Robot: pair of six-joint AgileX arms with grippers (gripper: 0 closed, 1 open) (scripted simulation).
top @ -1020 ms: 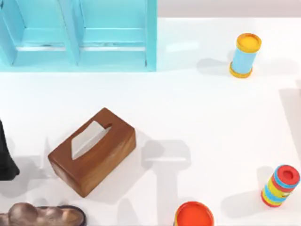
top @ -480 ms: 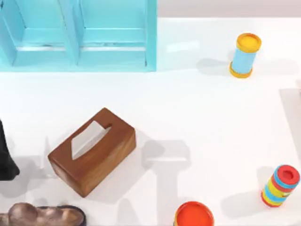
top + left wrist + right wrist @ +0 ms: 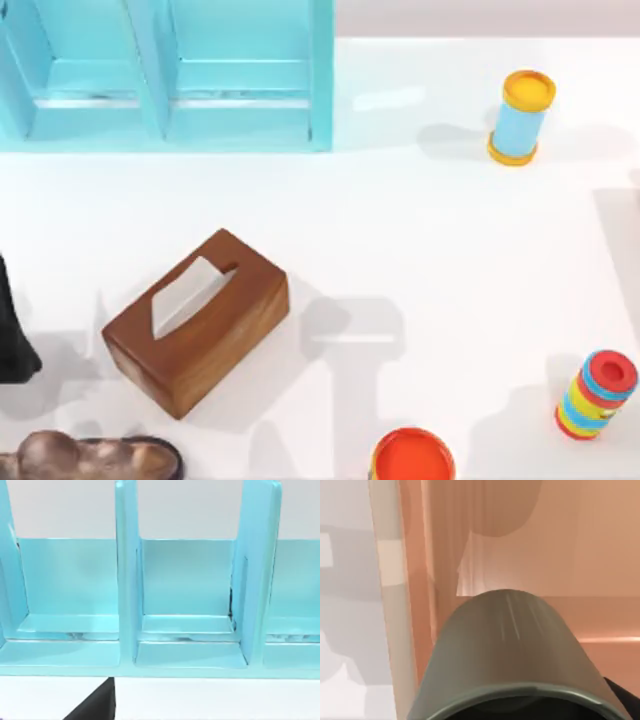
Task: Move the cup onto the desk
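Grey cup (image 3: 512,655) sits right up against our right wrist camera; end effector state: cannot tell.

The top view looks straight down on the broad white desk (image 3: 450,230); it shares the light-blue open shelf unit (image 3: 170,80) (image 3: 185,610) with the left wrist view, which faces it level and close.

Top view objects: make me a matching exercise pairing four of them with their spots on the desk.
Things:
1. tissue box
2. shelf unit
3. blue cylinder
4. striped cylinder

Places:
A. far right corner
B. near right edge
C. far left corner
D. left of centre

Pairs: 1-D, 2-C, 3-A, 4-B
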